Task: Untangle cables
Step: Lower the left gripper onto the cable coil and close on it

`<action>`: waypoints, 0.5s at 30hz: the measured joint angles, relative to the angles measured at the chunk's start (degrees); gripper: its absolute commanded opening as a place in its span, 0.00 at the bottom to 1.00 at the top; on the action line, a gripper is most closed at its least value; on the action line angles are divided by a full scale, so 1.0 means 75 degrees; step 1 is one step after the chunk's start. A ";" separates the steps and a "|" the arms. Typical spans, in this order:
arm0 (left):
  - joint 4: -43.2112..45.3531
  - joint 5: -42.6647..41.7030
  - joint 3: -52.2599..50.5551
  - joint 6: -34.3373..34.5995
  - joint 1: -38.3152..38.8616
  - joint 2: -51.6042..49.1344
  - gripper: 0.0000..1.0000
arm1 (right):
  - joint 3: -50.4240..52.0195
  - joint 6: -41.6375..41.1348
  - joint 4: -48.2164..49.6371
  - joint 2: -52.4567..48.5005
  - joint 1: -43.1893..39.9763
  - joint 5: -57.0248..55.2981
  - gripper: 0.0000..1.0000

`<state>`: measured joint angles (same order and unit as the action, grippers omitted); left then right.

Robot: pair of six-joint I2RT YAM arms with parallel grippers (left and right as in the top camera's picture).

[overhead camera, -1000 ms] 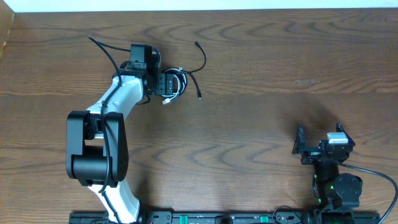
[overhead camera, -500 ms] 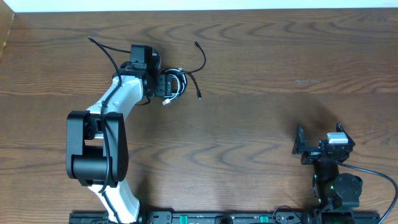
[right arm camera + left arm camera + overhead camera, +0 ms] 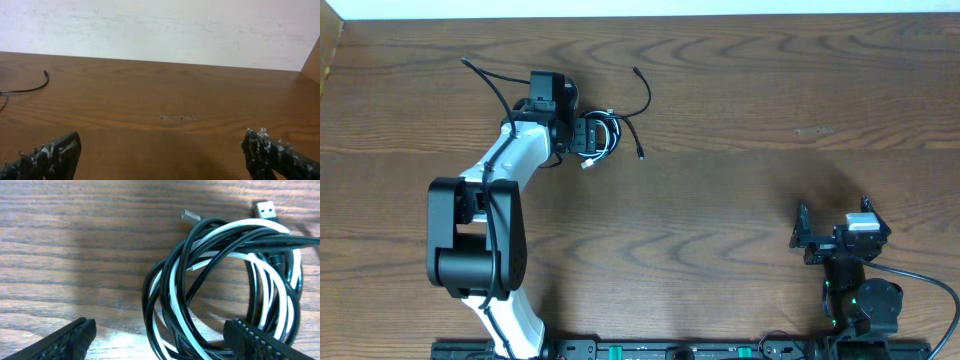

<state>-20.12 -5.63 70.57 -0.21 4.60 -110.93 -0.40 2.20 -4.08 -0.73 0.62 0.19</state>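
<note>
One broad wood-grain table (image 3: 740, 150). My right gripper (image 3: 160, 155) idles, fingers apart and empty. My left gripper (image 3: 165, 340) straddles the coil at far left, jaws wide, nothing pinched. First grasp, I judge: next, close on the bundle of strands. Glossy black cord (image 3: 295, 241) and white cord (image 3: 173, 292) wind together in round loops, and a small metal plug (image 3: 265, 208) pokes out.

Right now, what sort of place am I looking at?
Probably a robot lab or test bench rather than a home: a left arm and right arm mounted at a wood table, a plain white wall behind, and tangled cables laid out as the workpiece.
</note>
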 measured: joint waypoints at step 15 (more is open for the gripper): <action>-0.0085 0.0055 0.0000 0.0026 0.0000 -0.0367 0.50 | 0.0000 0.0000 0.0003 0.0000 0.0000 0.0000 0.99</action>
<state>-20.75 -5.21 70.57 -0.01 4.60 -113.69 -0.40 2.20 -4.05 -0.73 0.62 0.19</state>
